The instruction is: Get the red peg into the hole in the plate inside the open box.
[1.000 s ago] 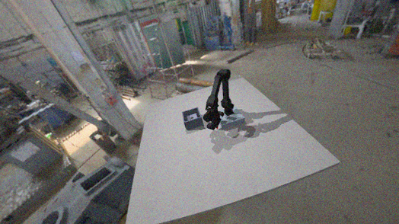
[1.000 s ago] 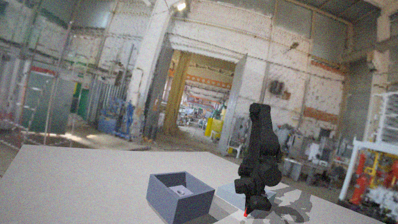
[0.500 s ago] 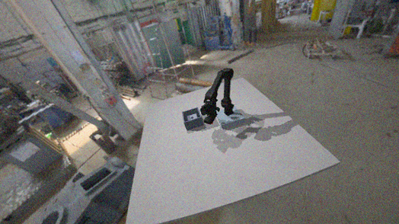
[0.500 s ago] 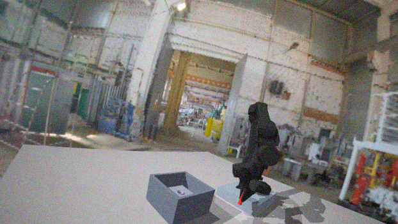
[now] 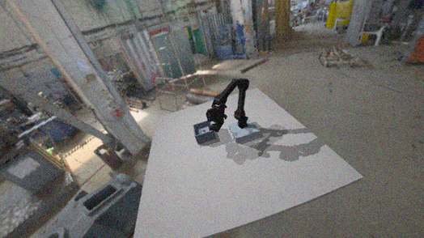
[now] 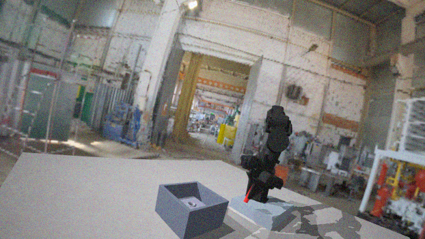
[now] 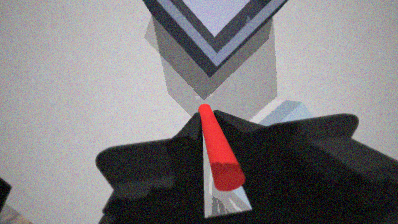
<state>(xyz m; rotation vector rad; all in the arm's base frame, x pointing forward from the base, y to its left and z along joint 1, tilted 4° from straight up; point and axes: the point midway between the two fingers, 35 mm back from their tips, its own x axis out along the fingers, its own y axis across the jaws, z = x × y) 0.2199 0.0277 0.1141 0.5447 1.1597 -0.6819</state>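
Note:
The red peg (image 6: 247, 196) (image 7: 220, 150) is held between the fingers of my gripper (image 5: 215, 128) (image 7: 206, 115). It is tilted, with its thick near end toward the wrist camera, and hangs above the table. My gripper is shut on it. The open dark blue-grey box (image 5: 207, 139) (image 6: 208, 220) (image 7: 217, 59) stands beside the gripper, ahead of the peg in the wrist view. The pale plate (image 6: 186, 201) (image 7: 214, 15) lies at its bottom, and its round hole (image 6: 192, 204) shows in the exterior view. The peg is outside the box and cannot be made out in the top view.
A low light-blue block (image 5: 240, 131) (image 6: 257, 211) (image 7: 291, 110) lies by the arm's base, on the side of the gripper away from the box. Both stand on the pale table (image 5: 194, 190) (image 6: 102, 191), with shadows of the arm and box across it.

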